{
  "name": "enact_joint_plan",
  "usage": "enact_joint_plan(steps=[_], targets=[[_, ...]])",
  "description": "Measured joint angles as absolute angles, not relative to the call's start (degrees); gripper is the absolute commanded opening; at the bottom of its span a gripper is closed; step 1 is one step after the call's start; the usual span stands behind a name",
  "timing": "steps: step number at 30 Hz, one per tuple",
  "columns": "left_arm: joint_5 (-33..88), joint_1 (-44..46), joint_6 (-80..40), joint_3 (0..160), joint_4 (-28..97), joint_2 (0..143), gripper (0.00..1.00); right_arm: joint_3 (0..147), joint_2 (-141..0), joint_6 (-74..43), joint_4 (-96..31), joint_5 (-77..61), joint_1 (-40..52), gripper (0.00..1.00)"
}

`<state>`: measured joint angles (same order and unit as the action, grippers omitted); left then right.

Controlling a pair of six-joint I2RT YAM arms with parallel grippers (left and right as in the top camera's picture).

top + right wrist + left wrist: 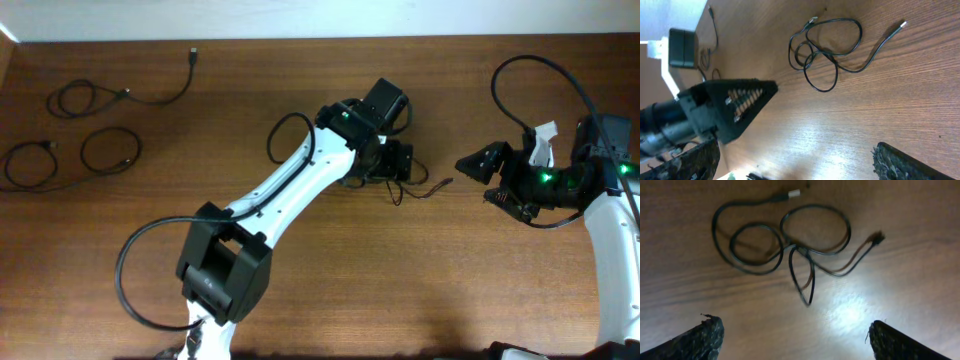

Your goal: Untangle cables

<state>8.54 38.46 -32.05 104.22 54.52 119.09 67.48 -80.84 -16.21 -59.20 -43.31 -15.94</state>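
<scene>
A tangle of thin black cables [795,247] lies on the wooden table, with several loops crossing at one knot and plug ends sticking out. In the overhead view the tangle [420,188] is partly hidden under my left gripper [398,165]. In the left wrist view that gripper [795,340] hovers above and just short of the tangle, open and empty. My right gripper [478,165] is to the right of the tangle and apart from it. In the right wrist view it [800,162] is open and empty, and the tangle [825,50] lies ahead of it.
Two separate black cables lie at the far left: one long with a loop [95,97], one with a small loop [110,150] and a loop by the edge [30,165]. The left arm [280,190] crosses the table's middle. Its black gripper head [725,107] shows in the right wrist view.
</scene>
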Motion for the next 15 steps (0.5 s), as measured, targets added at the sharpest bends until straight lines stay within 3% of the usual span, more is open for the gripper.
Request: enact_joint_plan(steps=[3, 7, 10, 13, 15], targets=[[8.5, 38.5, -33.6, 104.2, 53.7, 121.8, 0.93, 67.5, -80.8, -16.2, -59.2, -43.3, -15.9, 0.98], [8.5, 39.2, -34.5, 104.2, 53.0, 125.2, 0.79, 67.5, -80.8, -16.1, -59.2, -43.3, -15.9, 0.98], [8.5, 40.1, -35.1, 104.1, 52.2, 126.4, 0.76, 67.5, -80.8, -16.1, -59.2, -43.3, -15.9, 0.98], [8.5, 41.5, -35.2, 104.1, 50.6, 127.4, 0.62, 67.5, -80.8, -16.1, -59.2, -43.3, -15.9, 0.98], [8.5, 42.1, -35.2, 104.1, 49.5, 128.6, 0.48, 67.5, -80.8, -16.0, -59.2, -43.3, -15.9, 0.98]])
